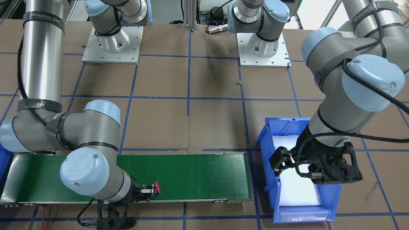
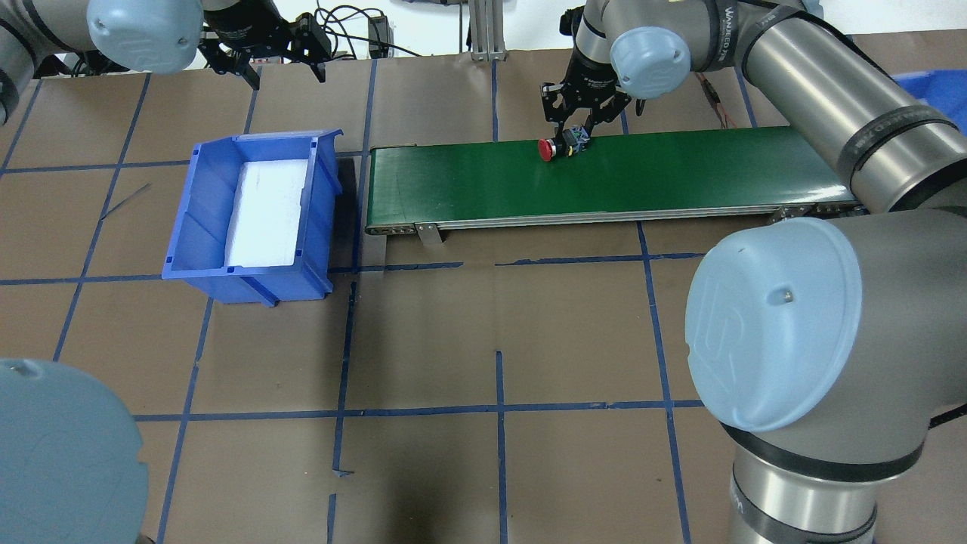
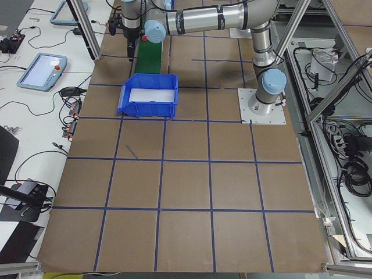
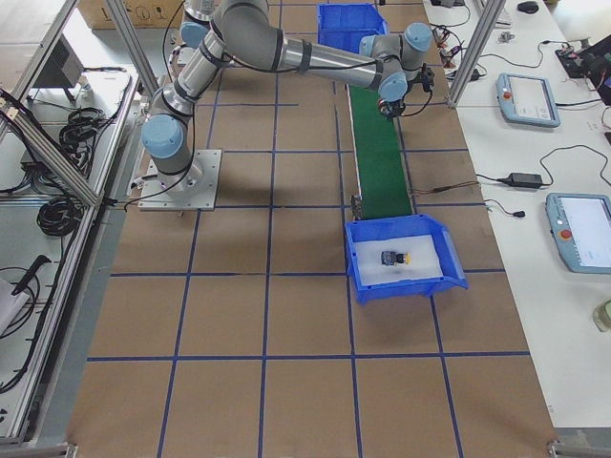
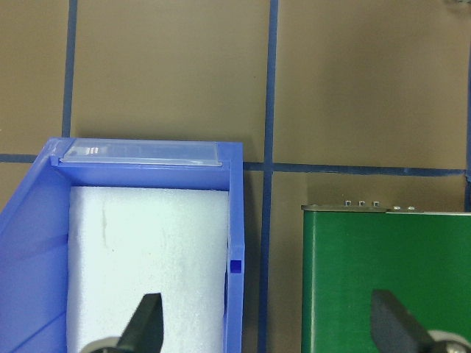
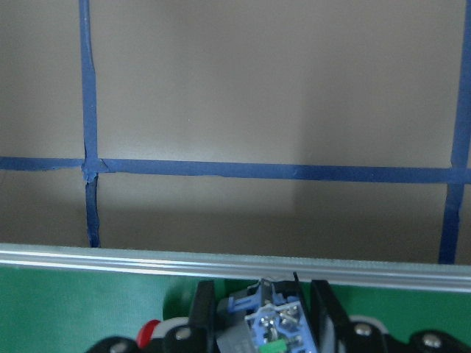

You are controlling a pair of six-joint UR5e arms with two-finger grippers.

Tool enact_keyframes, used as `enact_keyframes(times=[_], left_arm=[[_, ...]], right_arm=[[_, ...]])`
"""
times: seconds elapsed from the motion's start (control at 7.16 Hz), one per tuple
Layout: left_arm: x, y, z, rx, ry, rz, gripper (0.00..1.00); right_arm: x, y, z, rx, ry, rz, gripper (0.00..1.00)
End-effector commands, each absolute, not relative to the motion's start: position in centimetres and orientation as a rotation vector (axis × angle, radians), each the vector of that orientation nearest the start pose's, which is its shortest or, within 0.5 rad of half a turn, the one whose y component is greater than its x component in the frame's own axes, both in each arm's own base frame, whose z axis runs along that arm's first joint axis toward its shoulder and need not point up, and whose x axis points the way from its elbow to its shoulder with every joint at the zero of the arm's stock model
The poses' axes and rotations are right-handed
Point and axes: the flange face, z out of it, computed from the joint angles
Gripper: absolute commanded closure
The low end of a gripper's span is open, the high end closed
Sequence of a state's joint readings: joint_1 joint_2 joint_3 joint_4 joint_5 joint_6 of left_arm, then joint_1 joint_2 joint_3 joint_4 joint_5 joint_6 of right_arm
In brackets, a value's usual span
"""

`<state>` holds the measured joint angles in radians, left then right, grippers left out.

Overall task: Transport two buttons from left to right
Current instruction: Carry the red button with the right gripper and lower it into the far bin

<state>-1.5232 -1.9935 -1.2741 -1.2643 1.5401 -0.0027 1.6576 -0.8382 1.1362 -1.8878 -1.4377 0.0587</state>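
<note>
Right pincer (image 2: 572, 143) pinches the red-capped button (image 2: 550, 149) over the green belt (image 2: 680, 174). Left pincer (image 5: 268, 323), fingers spread, hangs above the blue bin's (image 5: 235, 213) wall. Beneath it, nothing lies on the bin's foam.

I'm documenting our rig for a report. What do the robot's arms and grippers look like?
Both the left arm and right arm have silver tubes, grey joints with pale-blue round caps, and black braided cables taped on. Left gripper and right gripper are black.
</note>
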Motion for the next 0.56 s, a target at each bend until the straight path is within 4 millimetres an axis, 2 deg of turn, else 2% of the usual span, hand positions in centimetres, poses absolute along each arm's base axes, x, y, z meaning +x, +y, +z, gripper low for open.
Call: enact_keyframes(times=[0.0,0.28,0.42], left_arm=[[-10.3,-68.6,42.2,-0.075,3.154,-0.290,0.00],[-10.3,-68.6,42.2,-0.078,3.154,-0.290,0.00],[-10.3,-68.6,42.2,-0.075,3.154,-0.290,0.00]], right_arm=[[18.5,-74.9,28.3,-0.092,3.016,0.011,0.92],[16.2,-75.2,30.1,-0.147,3.023,0.012,0.92],[11.1,-75.5,31.7,-0.247,3.055,0.005,0.92]])
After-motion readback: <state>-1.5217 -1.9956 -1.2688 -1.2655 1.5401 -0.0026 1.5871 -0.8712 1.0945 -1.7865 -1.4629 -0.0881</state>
